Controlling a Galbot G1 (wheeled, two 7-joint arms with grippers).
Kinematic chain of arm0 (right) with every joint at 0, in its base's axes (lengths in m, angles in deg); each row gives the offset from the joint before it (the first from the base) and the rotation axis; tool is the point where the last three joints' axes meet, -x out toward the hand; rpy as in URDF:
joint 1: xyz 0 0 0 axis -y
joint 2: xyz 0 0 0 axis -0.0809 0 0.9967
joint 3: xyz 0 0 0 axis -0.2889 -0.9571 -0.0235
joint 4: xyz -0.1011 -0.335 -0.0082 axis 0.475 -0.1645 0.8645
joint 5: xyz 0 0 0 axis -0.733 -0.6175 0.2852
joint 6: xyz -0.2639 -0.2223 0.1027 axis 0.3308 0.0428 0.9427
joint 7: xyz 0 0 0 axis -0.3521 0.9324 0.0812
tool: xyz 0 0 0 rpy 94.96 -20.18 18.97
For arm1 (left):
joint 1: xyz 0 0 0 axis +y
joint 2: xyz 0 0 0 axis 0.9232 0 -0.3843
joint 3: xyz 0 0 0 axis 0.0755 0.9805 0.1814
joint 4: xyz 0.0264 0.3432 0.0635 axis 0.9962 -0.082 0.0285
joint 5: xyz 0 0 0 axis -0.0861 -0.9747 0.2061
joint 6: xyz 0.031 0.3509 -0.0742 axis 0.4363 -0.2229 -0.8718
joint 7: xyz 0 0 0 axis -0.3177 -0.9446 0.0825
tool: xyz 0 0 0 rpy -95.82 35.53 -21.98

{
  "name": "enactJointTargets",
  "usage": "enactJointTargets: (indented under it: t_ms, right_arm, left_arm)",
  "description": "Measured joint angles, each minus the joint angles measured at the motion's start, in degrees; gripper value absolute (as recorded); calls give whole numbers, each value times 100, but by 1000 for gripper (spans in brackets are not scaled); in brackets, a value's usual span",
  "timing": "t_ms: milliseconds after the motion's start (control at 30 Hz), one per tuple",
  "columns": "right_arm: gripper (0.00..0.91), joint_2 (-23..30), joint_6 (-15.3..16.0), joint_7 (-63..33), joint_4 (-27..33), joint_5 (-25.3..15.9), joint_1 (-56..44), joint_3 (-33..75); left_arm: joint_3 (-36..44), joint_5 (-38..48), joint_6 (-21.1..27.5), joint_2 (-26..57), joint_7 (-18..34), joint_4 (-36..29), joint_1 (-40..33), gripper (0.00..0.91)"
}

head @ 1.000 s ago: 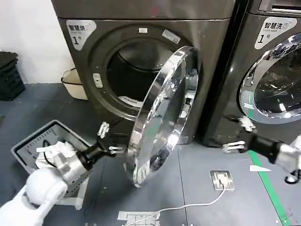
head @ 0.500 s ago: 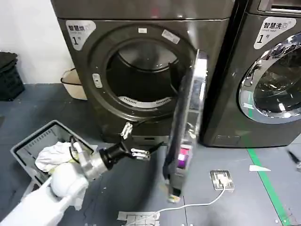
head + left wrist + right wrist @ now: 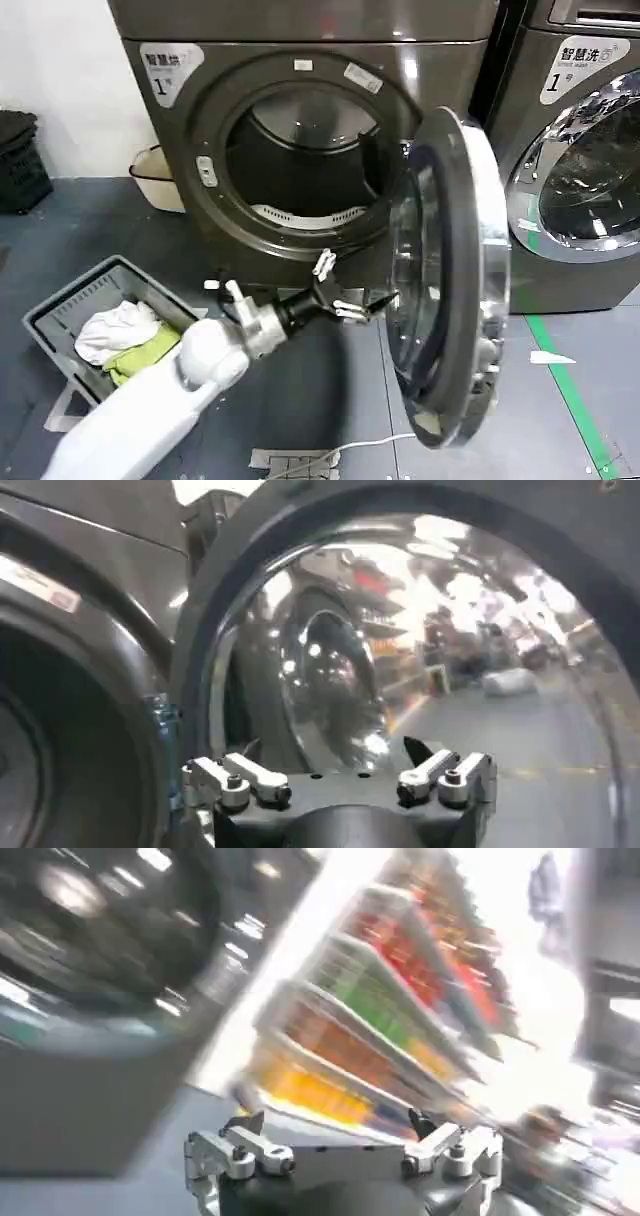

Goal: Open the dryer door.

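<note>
Dryer door now stands swung wide on its right-hand hinge, past the edge-on position it held half a second ago, so that its grey inner face and clear glass bowl are turned toward the camera; a second ago the chrome outer face was still presented. The drum opening is fully exposed. In my judgement the task is not yet complete, with pushing the door further open with the left arm outstanding.

Left gripper is extended low in front of the machine, just beside the inner face of the door, fingers spread and holding nothing; contact with the door cannot be confirmed. The left wrist view shows the same spread fingers facing the glass bowl close up. Right gripper is likewise spread and empty in its wrist view, pointed at blurred surroundings.

Floor is dark grey, with a white cable lying near the foot of the door and a green tape line to the right. A grey basket with cloths sits at left. A second machine, door closed, stands at right.
</note>
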Motion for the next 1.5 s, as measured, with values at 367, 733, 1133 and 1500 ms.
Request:
enactJointTargets:
  t_ms: [367,733,1133,1500]
  right_arm:
    - [907,368,122,-798,969,-741,199,843]
    - [907,314,-173,-623,1624,-986,84,1397]
    - [907,-101,-373,-393,2043,-974,-124,1529]
    - [907,-277,-380,-331,2068,-977,-105,1488]
  left_arm:
    - [590,-65,-31,-606,56,619,-702,907]
    - [966,-201,-86,-1021,112,1089,-1157,907]
    - [1070,-369,-77,-1436,218,1544,-1408,907]
    - [1093,-620,208,-1790,461,1829,-1540,907]
